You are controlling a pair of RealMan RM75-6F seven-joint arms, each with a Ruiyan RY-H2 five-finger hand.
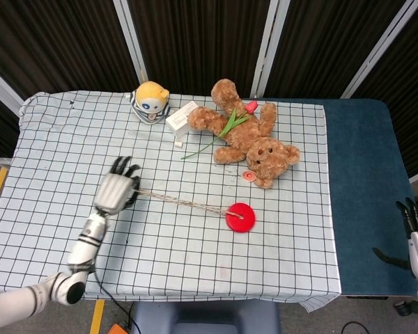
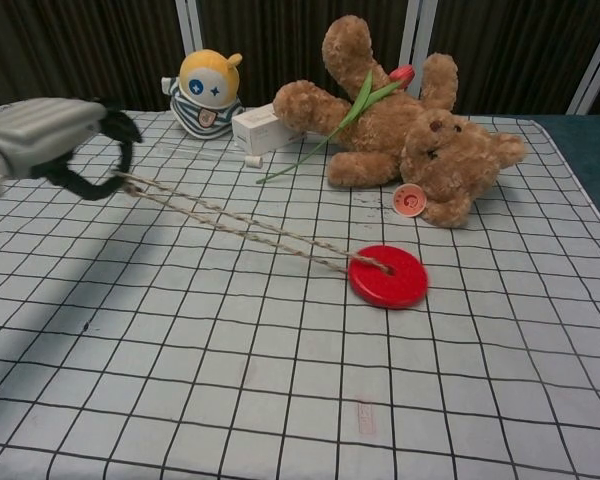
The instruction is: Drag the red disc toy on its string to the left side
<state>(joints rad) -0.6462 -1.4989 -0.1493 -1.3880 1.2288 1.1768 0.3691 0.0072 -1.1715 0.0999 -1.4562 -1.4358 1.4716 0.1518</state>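
On checked cloth (image 1: pixel 279 229) lies flat red disc (image 1: pixel 240 217); left hand (image 1: pixel 115 191) fingers (image 2: pixel 120 135) hold its taut string (image 1: pixel 181 203).

No text can be read; the teddy bear's (image 2: pixel 420 140) round tag (image 2: pixel 409 200) is too blurred

red disc toy (image 2: pixel 388 277): smooth glossy plastic | string (image 2: pixel 242 227): rough twisted cord | teddy bear (image 2: pixel 410 130): fuzzy plush | counter (image 2: pixel 180 380): matt checked cloth
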